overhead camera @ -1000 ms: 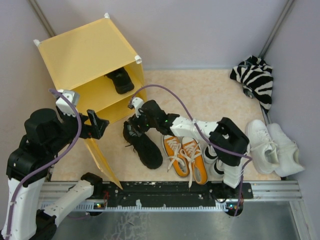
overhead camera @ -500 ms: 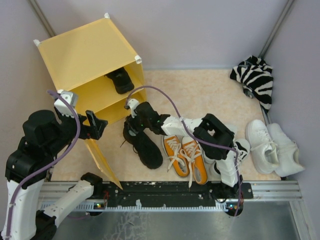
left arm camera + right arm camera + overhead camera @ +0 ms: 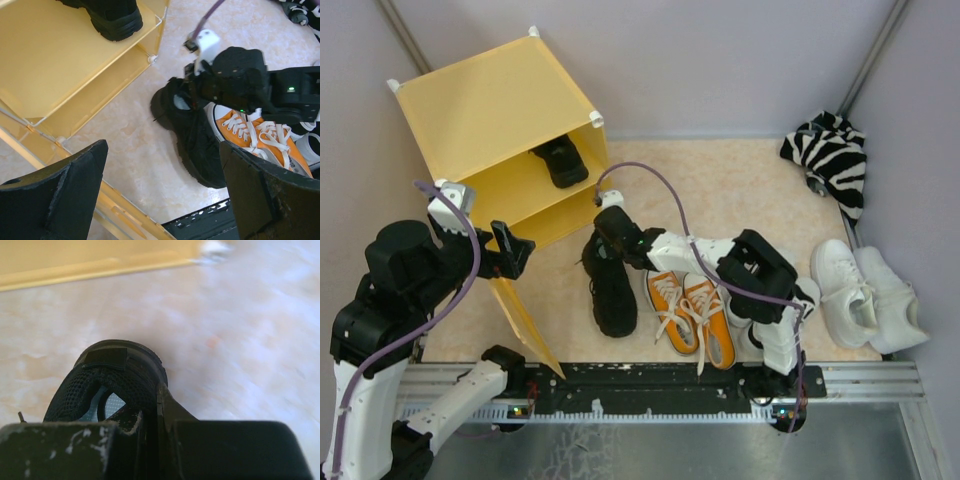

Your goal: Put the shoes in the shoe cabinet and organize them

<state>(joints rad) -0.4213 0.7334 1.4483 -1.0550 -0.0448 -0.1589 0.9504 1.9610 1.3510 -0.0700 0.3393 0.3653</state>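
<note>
One chunky black shoe (image 3: 612, 298) lies on the floor in front of the yellow shoe cabinet (image 3: 490, 100). My right gripper (image 3: 605, 242) is shut on its heel collar (image 3: 120, 380), one finger inside the opening. The other black shoe (image 3: 560, 160) stands on the cabinet's inner shelf (image 3: 75, 65). Orange sneakers (image 3: 692, 315) lie just right of the floor shoe. My right arm partly covers the black-and-white sneakers (image 3: 752, 335), and the white sneakers (image 3: 865, 290) are at far right. My left gripper (image 3: 162, 160) hangs open and empty beside the cabinet's lowered door (image 3: 525, 320).
A zebra-striped cloth bundle (image 3: 830, 155) lies in the back right corner. Grey walls close in the floor on three sides. The black base rail (image 3: 650, 385) runs along the near edge. The open door panel slants toward the rail at left.
My right gripper has shut on the black shoe's heel collar and shifted right. The shoe has swung with it, toe now pointing at the near rail. The left arm has not moved.
</note>
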